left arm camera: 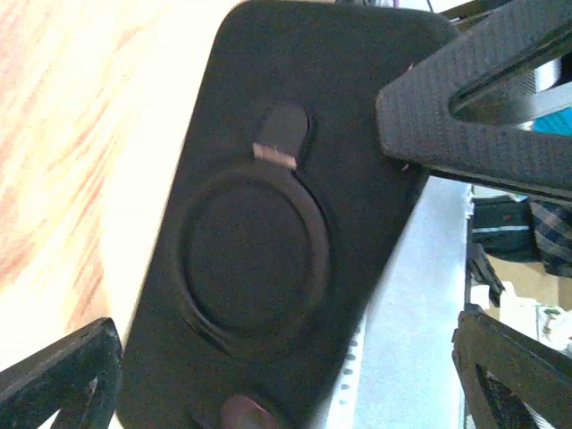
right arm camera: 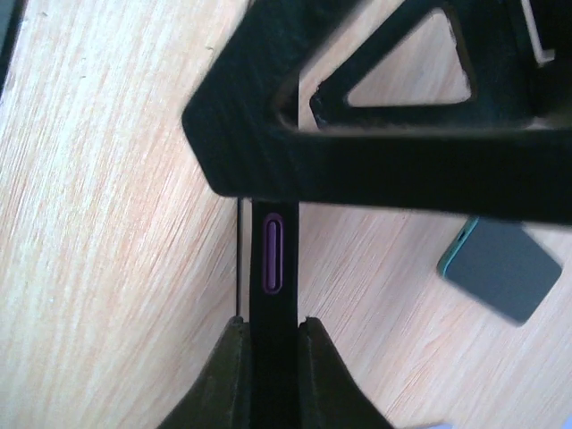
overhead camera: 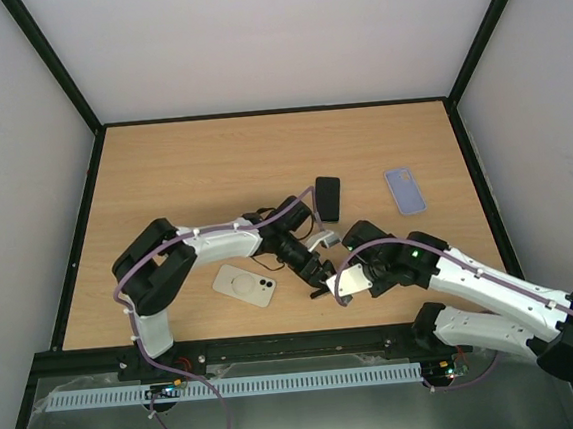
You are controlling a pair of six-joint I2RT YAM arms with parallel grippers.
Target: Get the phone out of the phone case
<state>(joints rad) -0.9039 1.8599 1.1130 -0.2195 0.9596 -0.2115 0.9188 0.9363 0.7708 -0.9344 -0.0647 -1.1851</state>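
— Where is the phone case?
— The black phone case point(left arm camera: 259, 232) is held near the table's point(overhead camera: 183, 173) near edge, between the two arms. The right gripper point(right arm camera: 268, 375) is closed on it edge-on, its fingers point(right arm camera: 228, 384) pinching front and back just below a purple side button point(right arm camera: 273, 255).
— And the left gripper?
— The left gripper point(left arm camera: 286, 375) is spread wide and holds nothing. It straddles the case's ringed back, with one fingertip at the case's edge and the other well apart.
— Room to move?
— A white handset point(overhead camera: 245, 285) lies near on the left. Farther off, a black slab point(overhead camera: 328, 198) and a lavender case point(overhead camera: 404, 190) lie apart, with bare wood beyond them.
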